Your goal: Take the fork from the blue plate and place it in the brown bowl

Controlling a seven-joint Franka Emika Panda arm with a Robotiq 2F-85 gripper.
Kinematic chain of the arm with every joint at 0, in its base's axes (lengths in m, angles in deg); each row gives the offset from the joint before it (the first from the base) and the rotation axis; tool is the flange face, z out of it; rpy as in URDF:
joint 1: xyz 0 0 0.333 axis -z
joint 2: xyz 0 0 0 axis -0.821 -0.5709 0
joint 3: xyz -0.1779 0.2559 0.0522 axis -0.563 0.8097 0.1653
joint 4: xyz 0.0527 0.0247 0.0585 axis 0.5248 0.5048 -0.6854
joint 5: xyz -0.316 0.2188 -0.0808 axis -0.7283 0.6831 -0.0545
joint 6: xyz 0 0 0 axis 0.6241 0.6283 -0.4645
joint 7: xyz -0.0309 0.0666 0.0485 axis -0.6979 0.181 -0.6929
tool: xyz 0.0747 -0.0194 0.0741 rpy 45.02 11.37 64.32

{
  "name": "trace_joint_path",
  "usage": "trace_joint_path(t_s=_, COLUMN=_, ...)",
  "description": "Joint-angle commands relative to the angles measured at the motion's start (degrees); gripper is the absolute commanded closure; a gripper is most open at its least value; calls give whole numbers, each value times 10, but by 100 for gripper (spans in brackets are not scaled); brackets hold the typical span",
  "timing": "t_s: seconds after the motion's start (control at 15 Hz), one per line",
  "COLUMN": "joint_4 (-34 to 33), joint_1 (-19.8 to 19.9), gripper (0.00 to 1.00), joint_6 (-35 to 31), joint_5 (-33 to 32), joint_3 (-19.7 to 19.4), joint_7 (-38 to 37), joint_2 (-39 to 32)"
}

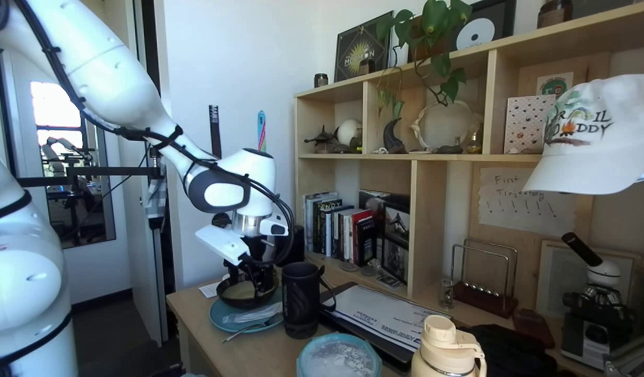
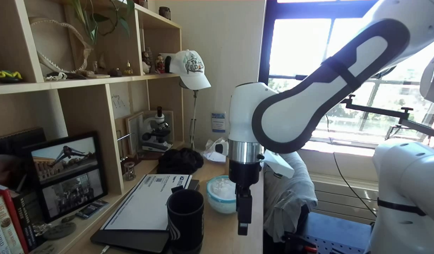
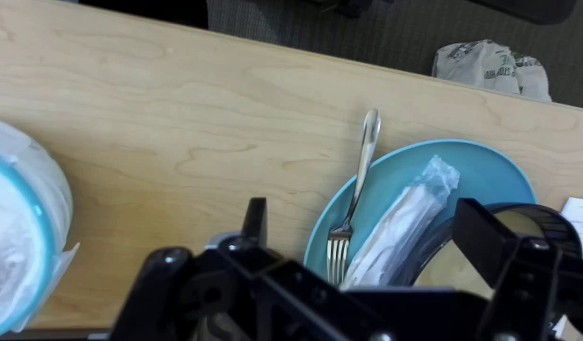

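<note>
Brown bowl lies partly hidden behind the pincer.

My arm is glossy white, with small oval recesses. On it a dark grey band outlines a long white panel. Black cables run along me, bound by black straps. A shiny silver ring meets a black collar, near a boxy white casing. My gripper is black, with blocky, square-edged fingers and bright screws.
</note>
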Motion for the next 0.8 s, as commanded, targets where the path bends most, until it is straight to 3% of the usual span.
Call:
trace_joint_path(t_s=0.0, joint_4=1, joint_1=-20, gripper=0, joint_6=-125, joint_5=30, joint_3=-2, joint_7=38, joint_2=-79)
trace_joint_path(t_s=0.33, joint_4=0, joint_1=-55, gripper=0, joint_6=-243, joint_5=142, joint_3=5, joint_7=112, joint_2=-162)
trace_joint_path(t_s=0.73, joint_4=-7, joint_1=-109, gripper=0, joint_6=-264, joint_5=361, joint_3=21, joint_7=249, joint_2=-205)
